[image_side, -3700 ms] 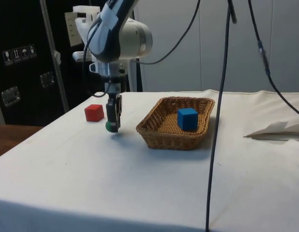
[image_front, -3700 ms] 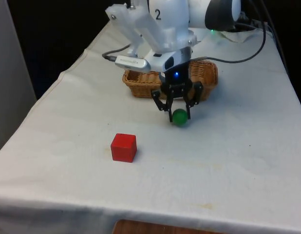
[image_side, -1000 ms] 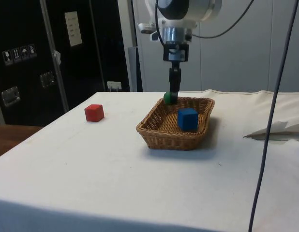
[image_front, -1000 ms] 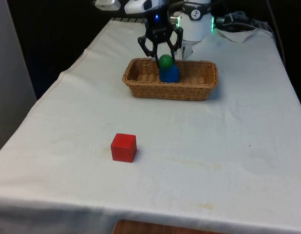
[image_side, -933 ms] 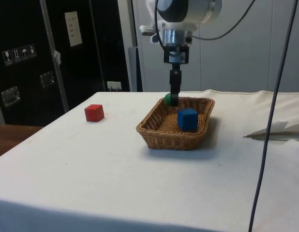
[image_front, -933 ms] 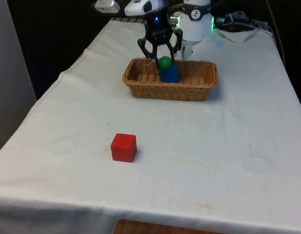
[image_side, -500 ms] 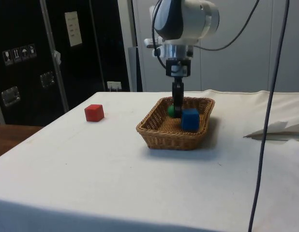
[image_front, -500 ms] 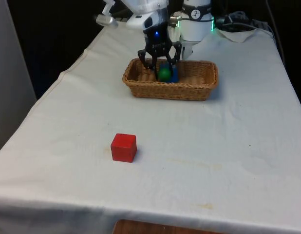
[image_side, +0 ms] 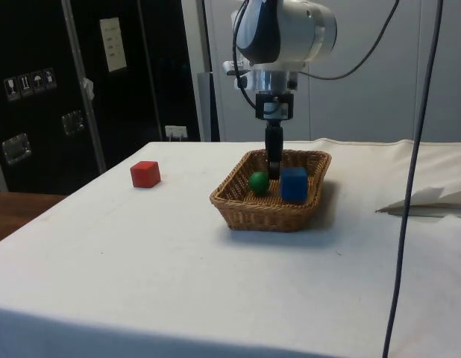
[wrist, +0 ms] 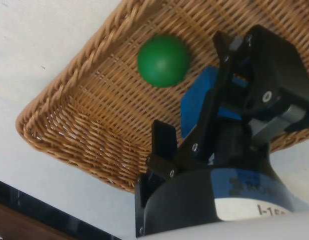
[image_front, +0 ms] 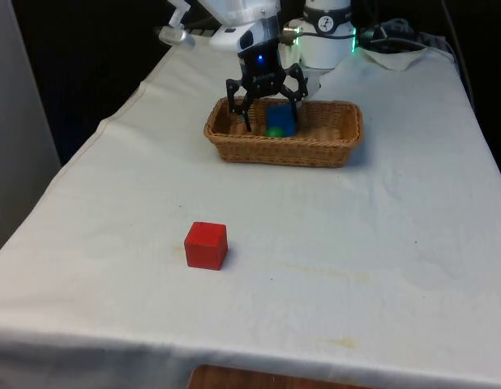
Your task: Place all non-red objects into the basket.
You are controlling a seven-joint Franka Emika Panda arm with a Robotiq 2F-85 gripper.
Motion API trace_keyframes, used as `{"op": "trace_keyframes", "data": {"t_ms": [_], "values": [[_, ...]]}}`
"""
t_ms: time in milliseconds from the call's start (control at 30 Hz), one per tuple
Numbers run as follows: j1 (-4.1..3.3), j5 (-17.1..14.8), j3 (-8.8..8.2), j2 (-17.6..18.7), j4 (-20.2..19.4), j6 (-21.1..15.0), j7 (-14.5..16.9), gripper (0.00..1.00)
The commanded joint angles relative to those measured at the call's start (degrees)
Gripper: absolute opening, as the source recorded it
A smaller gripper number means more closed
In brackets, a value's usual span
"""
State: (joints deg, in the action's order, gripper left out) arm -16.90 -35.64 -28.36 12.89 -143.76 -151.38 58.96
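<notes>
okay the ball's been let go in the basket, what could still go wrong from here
The open end effector hangs low inside the wicker basket; withdrawing sideways rather than straight up could catch the rim and drag it.

The green ball lies loose beside the blue cube. A bump from the fingers could send it rolling, perhaps over the low wall.

The red cube on the cloth should stay there; picking it up next would be a mistake.

The front view looks down the length of the desk point(image_front: 380, 267); the side view looks across it, low and level. Both share the basket point(image_front: 331, 150) point(image_side: 245, 205), which the wrist view sees close from above.
</notes>
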Motion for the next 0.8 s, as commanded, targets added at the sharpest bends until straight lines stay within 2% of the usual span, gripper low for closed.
{"op": "trace_keyframes", "data": {"t_ms": [0, 33, 167, 300, 333, 367, 400, 433, 567, 600, 633, 667, 767], "values": [[0.17, -0.7, 0.23, -0.3, -0.2, -0.6, 0.6, 1.00], [0.00, 0.0, 0.00, 0.0, 0.0, 0.0, 0.0, 1.00], [0.17, -0.7, 0.23, -0.3, -0.2, -0.5, 0.6, 1.00], [-0.52, 0.6, -0.23, -1.7, -0.3, -0.1, -1.3, 1.00], [-0.11, 0.0, 0.06, -1.1, 0.0, 0.1, -0.5, 1.00], [-0.11, 0.0, 0.06, -1.1, 0.0, 0.1, -0.5, 1.00], [-0.86, 1.1, -0.23, -3.1, -0.7, -0.1, -2.5, 1.00], [-0.97, 1.4, -0.17, -3.6, -0.9, -0.1, -3.0, 1.00], [-1.15, 2.4, 0.00, -5.7, -1.4, -0.2, -5.0, 1.00], [-1.20, 3.3, 0.17, -6.8, -1.6, -0.2, -6.3, 1.00], [-0.80, 1.9, 0.40, -6.8, -1.4, 0.3, -4.7, 1.00], [-1.20, 3.7, 0.23, -7.3, -1.7, -0.2, -6.9, 1.00], [-1.09, 5.0, 0.46, -8.8, -1.8, -0.1, -8.9, 1.00]]}}
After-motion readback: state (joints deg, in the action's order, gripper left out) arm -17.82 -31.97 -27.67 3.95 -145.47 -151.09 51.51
